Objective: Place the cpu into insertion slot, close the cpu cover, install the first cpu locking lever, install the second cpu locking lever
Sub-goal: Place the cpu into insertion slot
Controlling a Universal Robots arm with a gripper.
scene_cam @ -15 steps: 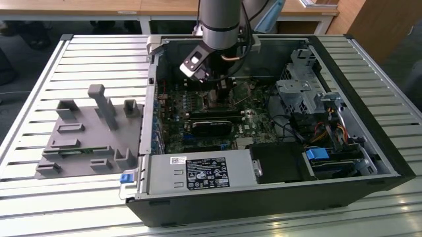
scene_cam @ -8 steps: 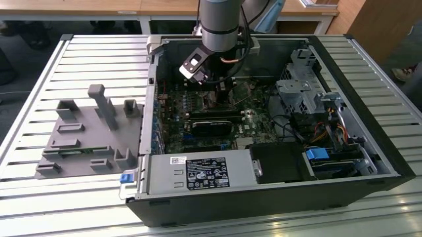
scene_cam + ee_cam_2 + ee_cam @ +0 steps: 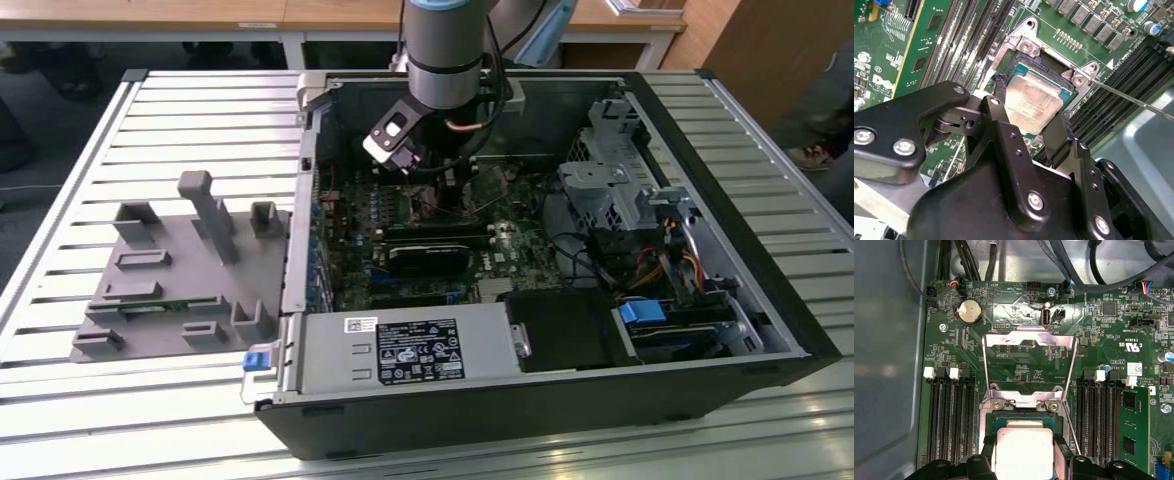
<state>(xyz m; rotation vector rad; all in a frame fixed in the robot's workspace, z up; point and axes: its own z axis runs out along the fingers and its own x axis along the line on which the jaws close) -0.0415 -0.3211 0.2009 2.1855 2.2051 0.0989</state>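
While the jaws grasp the cpu [image 3: 1033, 104] by two opposite edges, the gripper [image 3: 1030, 109] holds it just over the slot [image 3: 1016, 65]; I cannot tell if it is seated. The cover [image 3: 1004, 338] stands open beside the slot. In the exterior view, a grey fixture [image 3: 180, 270] lies on the bench [image 3: 134, 400] at 9 o'clock from the case [image 3: 534, 410], on the exterior view's left.

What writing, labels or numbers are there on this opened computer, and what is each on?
White sticker on the grey metal power supply box: print too small to read.
Green motherboard: white lettering, too small to read surely.
Small white sticker on the motherboard: blurred.
Pale silvery square cpu top: no readable marking.
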